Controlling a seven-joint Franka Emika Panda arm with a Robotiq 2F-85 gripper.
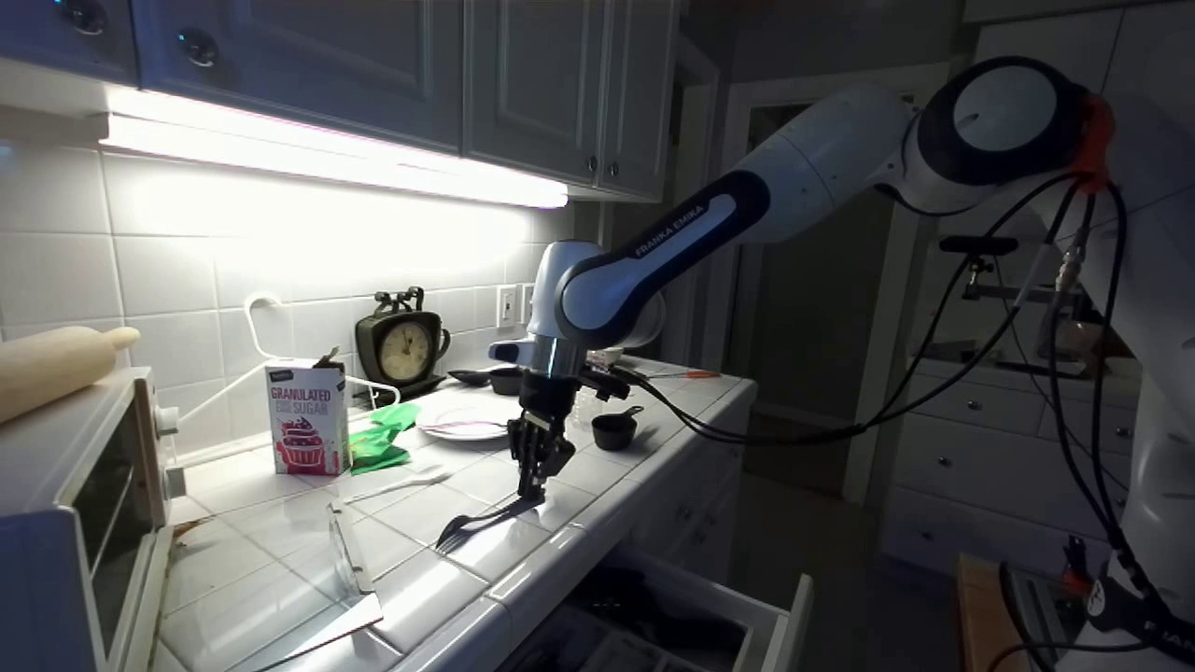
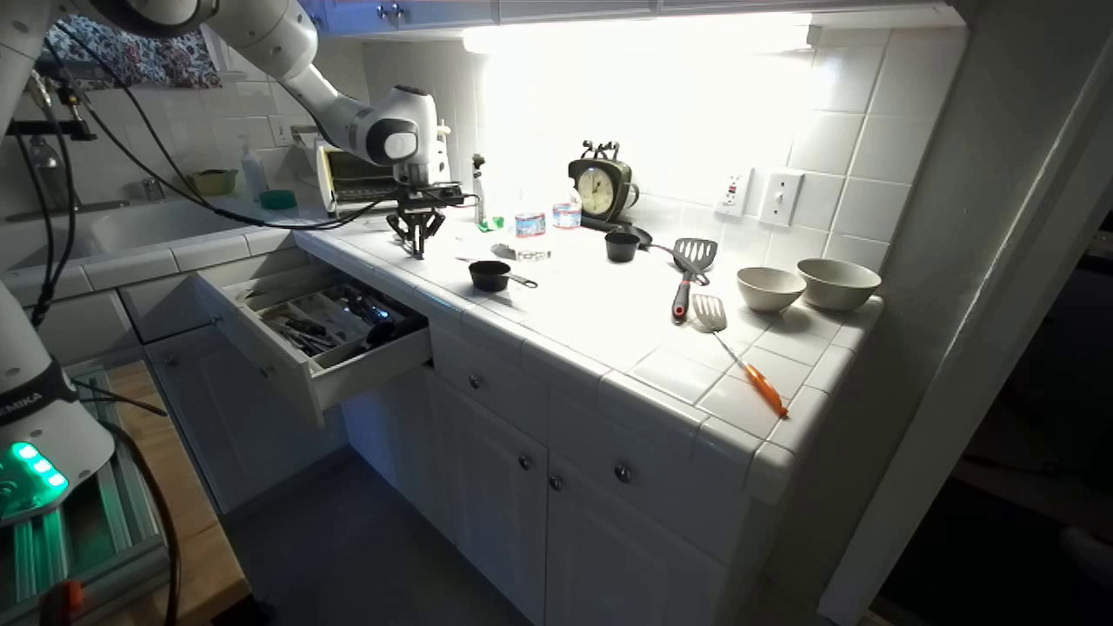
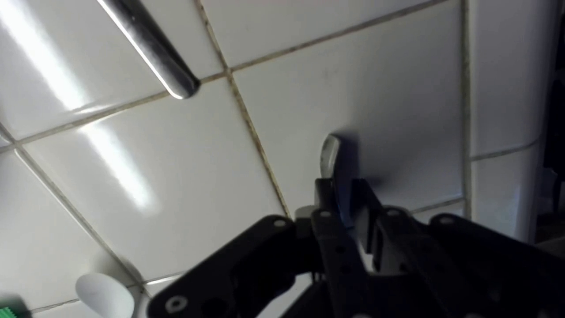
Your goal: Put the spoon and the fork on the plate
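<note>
The dark metal fork (image 1: pixel 456 532) lies on the tiled counter near its front edge, tines toward the toaster oven. Its handle rises slightly into my gripper (image 1: pixel 532 495), which points straight down. From the wrist, the silver handle end of the fork (image 3: pixel 329 154) pokes out past the narrowed jaws of the gripper (image 3: pixel 342 190), which are closing on it. Farther back sits the white plate (image 1: pixel 467 415), partly behind the gripper. Another metal handle, apparently the spoon (image 3: pixel 165 57), shows in the wrist view's upper left; its head is out of that view.
A black measuring cup (image 2: pixel 489 276) stands beside the gripper. A pale utensil (image 1: pixel 401 483), green bag (image 1: pixel 378 443) and sugar box (image 1: pixel 308 420) lie toward the oven. The clock (image 1: pixel 403 345) is by the wall. Below the counter edge a drawer (image 2: pixel 365 382) is pulled out.
</note>
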